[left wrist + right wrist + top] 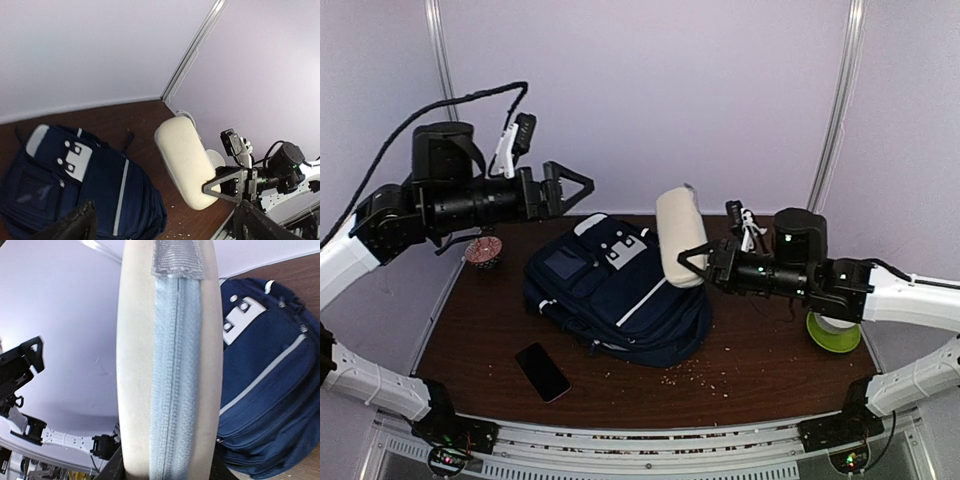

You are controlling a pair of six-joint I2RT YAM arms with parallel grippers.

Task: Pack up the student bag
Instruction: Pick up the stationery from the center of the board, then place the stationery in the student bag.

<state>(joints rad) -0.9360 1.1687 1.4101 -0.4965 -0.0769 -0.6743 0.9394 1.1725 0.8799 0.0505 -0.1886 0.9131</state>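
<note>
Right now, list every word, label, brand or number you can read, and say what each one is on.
No text is readable in any view.
On the bag: the white patches show only snaps, no lettering.
On the pouch, held in the right gripper: plain fabric and a zip, no print.
On the phone: the screen is dark.
On the green tape roll: no print can be made out.

Light even and diffuse, with a violet cast on the walls (650, 90). Top view slightly dim. Faint soft shadow beside bag (620, 290) on dark counter (760, 360). Right wrist view: pouch (170, 365) sharp, background softer.
</note>
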